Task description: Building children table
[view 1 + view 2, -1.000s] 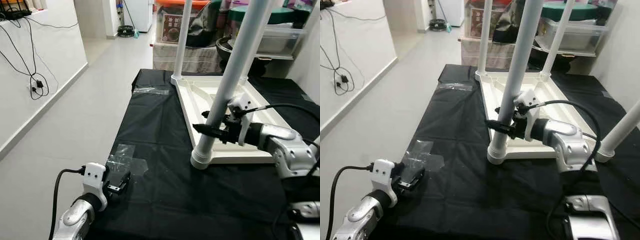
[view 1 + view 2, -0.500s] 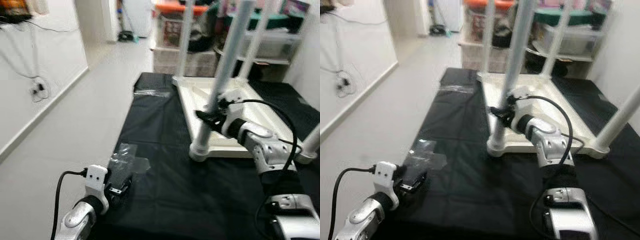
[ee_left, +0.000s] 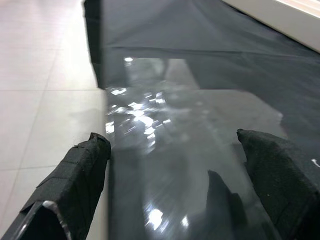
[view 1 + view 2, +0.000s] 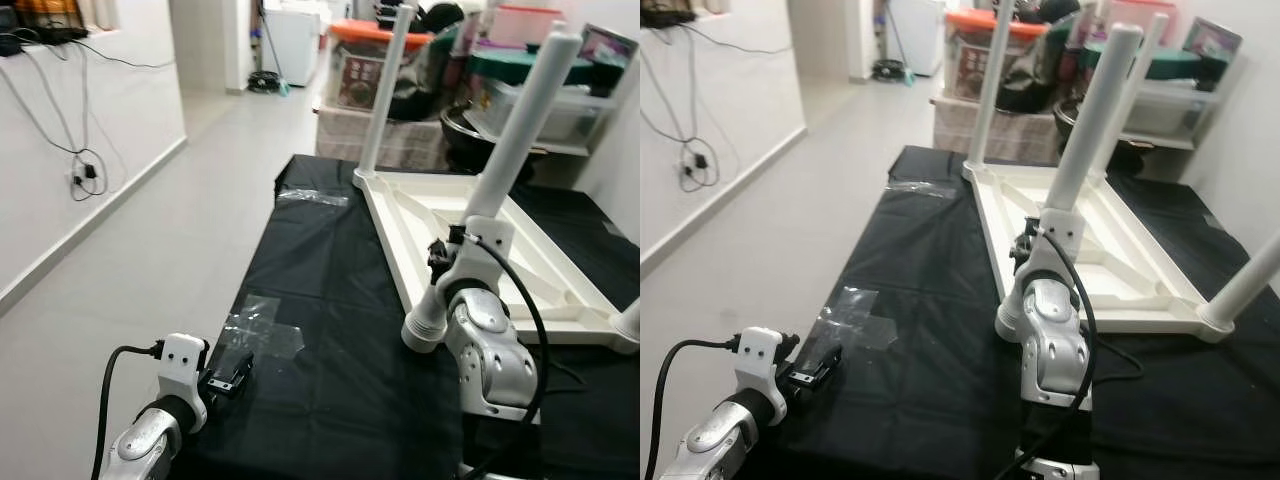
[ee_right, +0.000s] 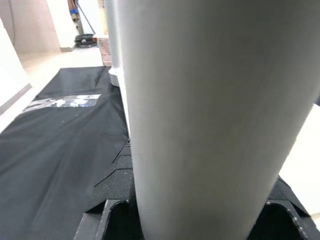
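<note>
The near table leg [image 4: 500,170] rises from the front corner of the upturned white tabletop [image 4: 560,290], its long axis leaning up and away from the robot. The right gripper [image 5: 200,200] sits low on that leg, jaws clamped around it from either side, ready to twist it. The left gripper [image 3: 180,165] hovers well apart over the black sheet [image 4: 330,250], jaws apart.

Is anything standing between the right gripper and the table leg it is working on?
Nothing visible does. The right gripper is already at the near table leg: in the right wrist view its fingers sit on either side of the white tube, which stands in its corner socket on the upside-down tabletop.
</note>
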Robot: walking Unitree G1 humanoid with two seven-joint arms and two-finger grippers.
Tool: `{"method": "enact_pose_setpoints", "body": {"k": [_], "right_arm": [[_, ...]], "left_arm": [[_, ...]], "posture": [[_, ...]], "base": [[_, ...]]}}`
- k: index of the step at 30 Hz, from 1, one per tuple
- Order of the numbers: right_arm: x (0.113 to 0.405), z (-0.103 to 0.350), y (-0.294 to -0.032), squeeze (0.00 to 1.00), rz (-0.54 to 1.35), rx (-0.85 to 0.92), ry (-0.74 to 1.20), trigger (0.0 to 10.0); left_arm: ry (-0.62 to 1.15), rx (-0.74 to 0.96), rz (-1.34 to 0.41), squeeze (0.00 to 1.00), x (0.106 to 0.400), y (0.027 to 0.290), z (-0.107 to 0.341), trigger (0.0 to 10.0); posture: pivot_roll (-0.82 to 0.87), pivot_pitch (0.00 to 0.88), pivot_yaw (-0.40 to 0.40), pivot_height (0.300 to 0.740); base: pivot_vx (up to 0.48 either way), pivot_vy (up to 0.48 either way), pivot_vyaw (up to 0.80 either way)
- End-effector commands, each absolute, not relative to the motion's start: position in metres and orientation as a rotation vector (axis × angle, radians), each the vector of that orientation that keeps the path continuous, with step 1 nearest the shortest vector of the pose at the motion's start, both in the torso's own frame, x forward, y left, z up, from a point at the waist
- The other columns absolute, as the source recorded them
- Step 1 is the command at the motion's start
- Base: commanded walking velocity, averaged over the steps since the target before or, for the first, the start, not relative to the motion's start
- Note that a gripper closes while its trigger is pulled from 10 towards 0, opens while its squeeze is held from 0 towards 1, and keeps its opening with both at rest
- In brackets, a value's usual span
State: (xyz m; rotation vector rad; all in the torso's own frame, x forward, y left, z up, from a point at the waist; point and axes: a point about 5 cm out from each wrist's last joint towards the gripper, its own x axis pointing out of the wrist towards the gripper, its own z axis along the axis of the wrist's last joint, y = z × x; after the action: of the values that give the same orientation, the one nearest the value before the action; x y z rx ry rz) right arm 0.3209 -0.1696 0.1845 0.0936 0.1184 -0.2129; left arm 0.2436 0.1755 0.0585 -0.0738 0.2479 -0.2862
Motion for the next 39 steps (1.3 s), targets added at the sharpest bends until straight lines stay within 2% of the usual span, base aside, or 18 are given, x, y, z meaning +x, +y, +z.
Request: {"method": "enact_pose_setpoints", "body": {"k": [1,6,7,10,12,14,15,23,24,27,28,32,34,36,39], "right_arm": [[0.325,0.176,-0.179,1.00,-0.213,0.120,0.152,10.0],[0.332,0.186,-0.188,0.98,-0.149,0.126,0.112,10.0],[0.336,0.196,-0.189,0.00,-0.027,0.151,0.069,10.0],[0.337,0.206,-0.188,0.00,0.074,0.162,0.034,10.0],[0.333,0.224,-0.192,0.00,0.428,0.063,-0.033,10.0],[0.324,0.225,-0.197,0.00,0.665,-0.066,-0.008,10.0],[0.322,0.223,-0.199,0.00,0.720,-0.102,0.011,10.0],[0.326,0.217,-0.208,0.00,0.863,-0.171,0.074,10.0],[0.328,0.216,-0.208,0.00,0.895,-0.159,0.084,8.8],[0.329,0.216,-0.207,0.00,0.916,-0.149,0.087,8.8],[0.337,0.212,-0.205,0.00,0.897,-0.141,0.094,0.0],[0.342,0.209,-0.204,0.00,0.863,-0.143,0.090,0.0],[0.353,0.199,-0.204,0.00,0.693,-0.110,0.135,0.0],[0.355,0.195,-0.205,0.00,0.634,-0.091,0.161,0.0],[0.355,0.195,-0.205,0.00,0.634,-0.091,0.161,0.0]], "left_arm": [[0.273,-0.078,-0.286,0.00,0.243,0.174,0.054,10.0],[0.271,-0.081,-0.288,0.00,0.243,0.172,0.054,10.0],[0.271,-0.082,-0.289,0.00,0.243,0.172,0.054,10.0],[0.272,-0.082,-0.289,0.00,0.243,0.172,0.054,10.0],[0.273,-0.080,-0.293,0.00,0.243,0.172,0.054,10.0],[0.271,-0.077,-0.296,0.00,0.245,0.173,0.054,10.0],[0.270,-0.076,-0.296,0.00,0.245,0.173,0.055,10.0],[0.266,-0.076,-0.300,0.00,0.246,0.172,0.056,10.0],[0.265,-0.075,-0.301,0.00,0.246,0.172,0.055,10.0],[0.265,-0.074,-0.302,0.00,0.246,0.172,0.055,10.0],[0.263,-0.072,-0.301,0.00,0.246,0.173,0.056,10.0],[0.262,-0.071,-0.300,0.00,0.246,0.173,0.056,10.0],[0.263,-0.069,-0.301,0.00,0.245,0.174,0.056,10.0],[0.263,-0.069,-0.302,0.00,0.245,0.174,0.056,10.0],[0.263,-0.069,-0.302,0.00,0.245,0.174,0.056,10.0]], "posture": [[0.08,0.000,-0.082,0.740],[0.08,0.000,-0.081,0.740],[0.08,0.000,-0.080,0.740],[0.07,0.000,-0.076,0.740],[0.08,0.000,-0.080,0.740],[0.08,0.000,-0.082,0.740],[0.08,0.000,-0.082,0.740],[0.08,0.000,-0.083,0.740],[0.09,0.000,-0.088,0.740],[0.09,0.000,-0.090,0.740],[0.10,0.000,-0.095,0.740],[0.10,0.000,-0.094,0.740],[0.10,0.000,-0.089,0.740],[0.10,0.000,-0.089,0.740],[0.10,0.000,-0.089,0.740]], "base": [[0.000,0.000,0.00],[0.000,0.000,0.00],[0.000,0.000,0.00],[0.000,0.000,0.00],[0.000,0.000,0.00],[0.000,0.000,0.00],[0.000,0.000,0.00],[0.000,0.000,0.00],[0.000,0.000,0.00],[0.000,0.000,0.00],[0.000,0.000,0.00],[0.000,0.000,0.00],[0.000,0.000,0.00],[0.000,0.000,0.00],[0.000,0.000,0.00]]}}
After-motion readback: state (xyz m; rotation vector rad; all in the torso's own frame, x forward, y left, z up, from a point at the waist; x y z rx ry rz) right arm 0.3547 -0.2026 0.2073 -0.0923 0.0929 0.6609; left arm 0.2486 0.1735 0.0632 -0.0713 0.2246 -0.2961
